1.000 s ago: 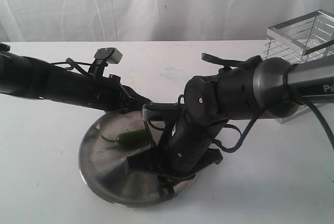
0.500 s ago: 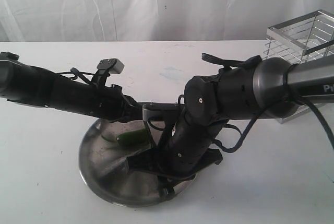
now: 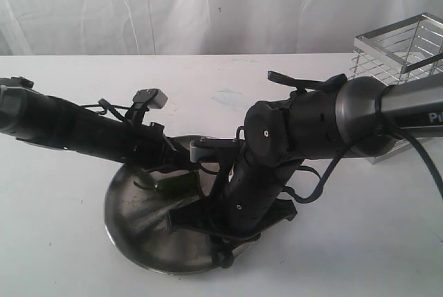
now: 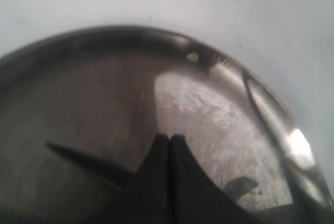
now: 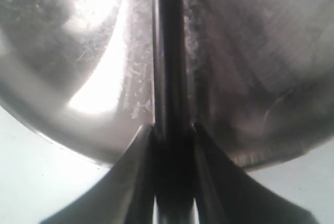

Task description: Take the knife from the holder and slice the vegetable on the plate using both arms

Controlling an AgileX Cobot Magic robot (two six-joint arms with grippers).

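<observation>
On the plate point(image 3: 131, 228), the chili point(image 3: 173, 185) sits near 12 o'clock!
The right gripper point(image 5: 172, 126) clamps the knife point(image 5: 168, 51) in its jaws; the left gripper point(image 4: 169, 137) has jaws pressed together, empty.

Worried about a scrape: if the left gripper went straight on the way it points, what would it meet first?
Probably the plate: the left gripper, fingertips together, aims at its bare metal floor, nothing between them in the left wrist view. How close is unclear.

We see knife point(image 5: 168, 67) clamped between right gripper point(image 5: 171, 128) fingers, dark blade running straight out over scuffed metal plate point(image 3: 121, 224). Green chili point(image 3: 173, 185) lies on plate, just beside left gripper point(image 4: 169, 138). Chrome holder point(image 3: 398, 48) stands well apart from both.
</observation>
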